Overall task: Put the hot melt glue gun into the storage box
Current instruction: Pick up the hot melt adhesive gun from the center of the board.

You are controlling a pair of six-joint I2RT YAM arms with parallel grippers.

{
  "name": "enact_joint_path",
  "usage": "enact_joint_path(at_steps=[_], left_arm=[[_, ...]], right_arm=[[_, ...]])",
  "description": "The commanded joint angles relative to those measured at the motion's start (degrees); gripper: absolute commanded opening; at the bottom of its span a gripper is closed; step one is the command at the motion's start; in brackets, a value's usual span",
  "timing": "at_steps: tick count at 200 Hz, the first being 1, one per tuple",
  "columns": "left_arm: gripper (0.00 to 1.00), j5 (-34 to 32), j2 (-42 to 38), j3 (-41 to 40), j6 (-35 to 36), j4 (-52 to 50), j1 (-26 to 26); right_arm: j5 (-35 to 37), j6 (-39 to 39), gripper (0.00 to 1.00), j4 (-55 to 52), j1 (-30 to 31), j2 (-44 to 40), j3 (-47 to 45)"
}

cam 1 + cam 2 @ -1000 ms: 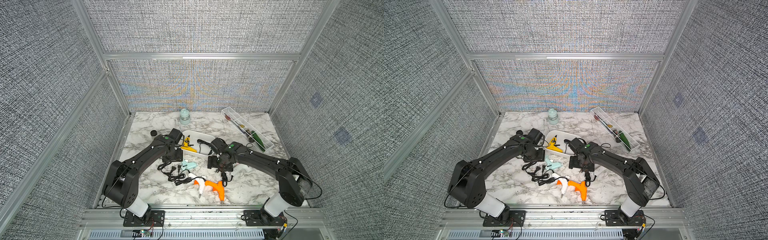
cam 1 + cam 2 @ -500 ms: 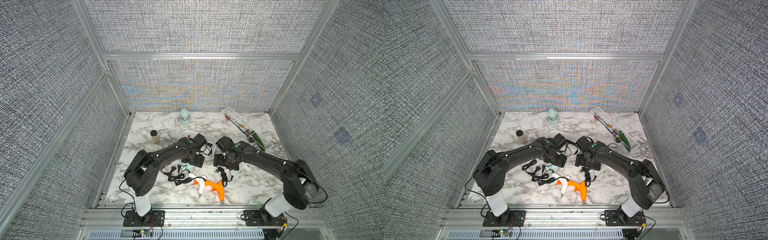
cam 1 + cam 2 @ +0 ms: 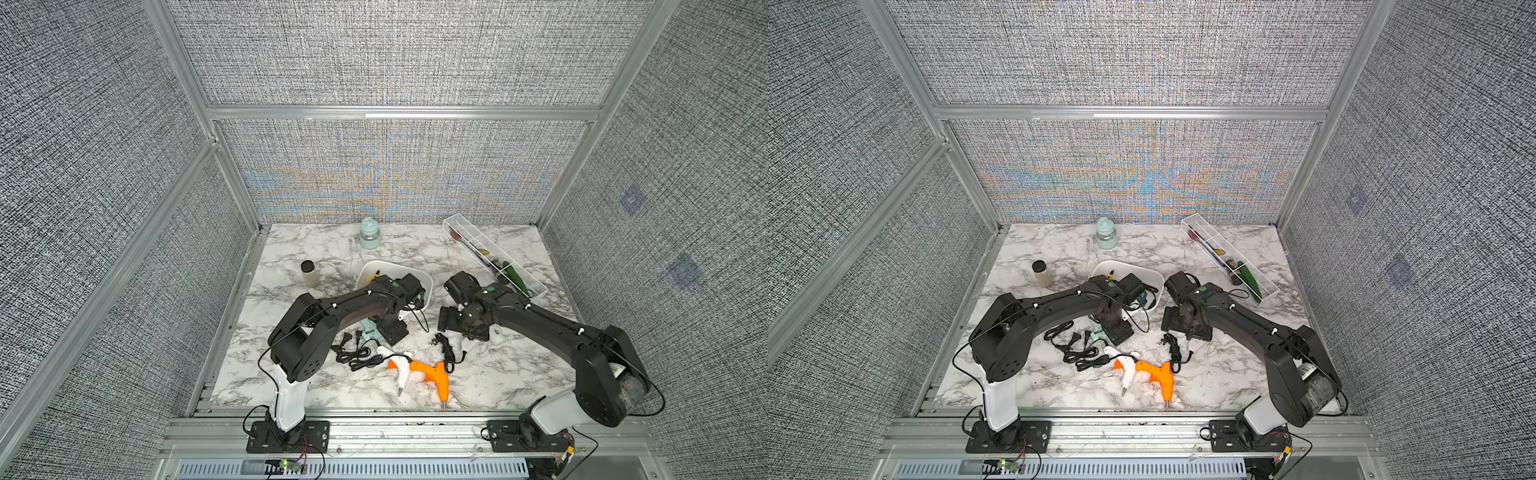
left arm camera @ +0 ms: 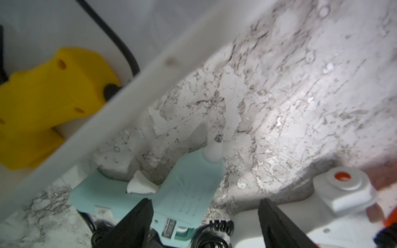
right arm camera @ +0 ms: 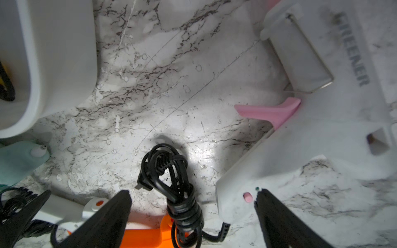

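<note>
A yellow glue gun [image 4: 49,101] already lies in the storage box [image 3: 401,270] at mid-desk. Four are left outside. The teal glue gun [image 4: 184,186] lies just near of the box, a white glue gun [image 3: 401,370] and an orange glue gun [image 3: 432,372] lie nearer, and a pink-triggered glue gun [image 5: 311,133] lies to the right. The left claw [image 4: 204,225], jaws apart, hovers over the teal one. The right claw [image 5: 192,193] gapes empty over a cord [image 5: 165,163]. The clear tray [image 3: 503,251], far right, holds small oddments.

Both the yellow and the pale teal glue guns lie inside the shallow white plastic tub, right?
No: only the yellow glue gun lies in the white plastic tub; the left wrist view shows the pale teal glue gun on the marble tabletop, outside it.
</note>
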Motion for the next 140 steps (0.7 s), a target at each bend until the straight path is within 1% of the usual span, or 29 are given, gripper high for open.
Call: enact_joint_path(at_steps=[1, 41, 76, 113, 140], left_arm=[[0.83, -0.65, 2.45, 0.86, 3.91, -0.16, 0.02], [0.8, 0.79, 5.28, 1.33, 4.89, 1.05, 0.02], [0.72, 1.09, 6.83, 1.41, 5.13, 0.94, 0.02], [0.69, -0.11, 4.45, 0.64, 4.52, 0.03, 0.02], [0.61, -1.62, 2.5, 0.45, 4.06, -1.24, 0.1]], right_arm=[[0.58, -0.3, 0.96, -0.53, -0.12, 0.14, 0.24], [0.57, -0.32, 0.96, -0.45, -0.34, 0.45, 0.22], [0.66, -0.31, 0.96, -0.7, -0.36, 0.71, 0.79], [0.93, -0.27, 0.96, -0.89, -0.43, 0.71, 1.02], [0.93, -0.41, 0.96, -0.71, -0.43, 0.87, 1.1]])
